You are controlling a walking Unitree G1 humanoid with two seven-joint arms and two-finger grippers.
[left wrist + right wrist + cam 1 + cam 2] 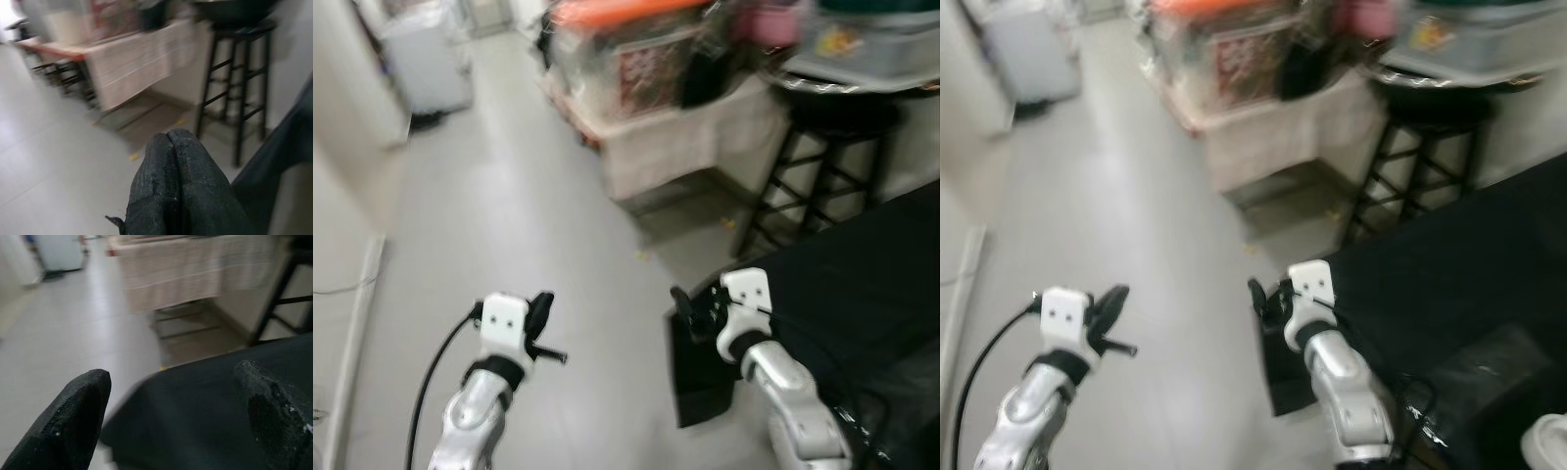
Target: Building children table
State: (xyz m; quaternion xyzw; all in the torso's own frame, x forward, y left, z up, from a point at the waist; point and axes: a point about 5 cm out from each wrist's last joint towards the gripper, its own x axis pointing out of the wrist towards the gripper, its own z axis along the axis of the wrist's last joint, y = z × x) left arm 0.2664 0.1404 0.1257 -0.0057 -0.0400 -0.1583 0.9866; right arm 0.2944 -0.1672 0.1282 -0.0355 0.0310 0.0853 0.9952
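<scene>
Grey floor (509,215) lies open ahead of me and to the left. My left gripper (540,315) is clenched, empty; my right gripper (171,416), fingers spread, hovers at the edge of one black sheet (862,284). Beyond: one black stool (822,176), one cloth-draped table (675,137), its load blurred. I cannot identify any children's table parts.

From the head we look forward and down; both wrist cameras look along their fingers. All views share the black stool (830,162) at 1 o'clock.
</scene>
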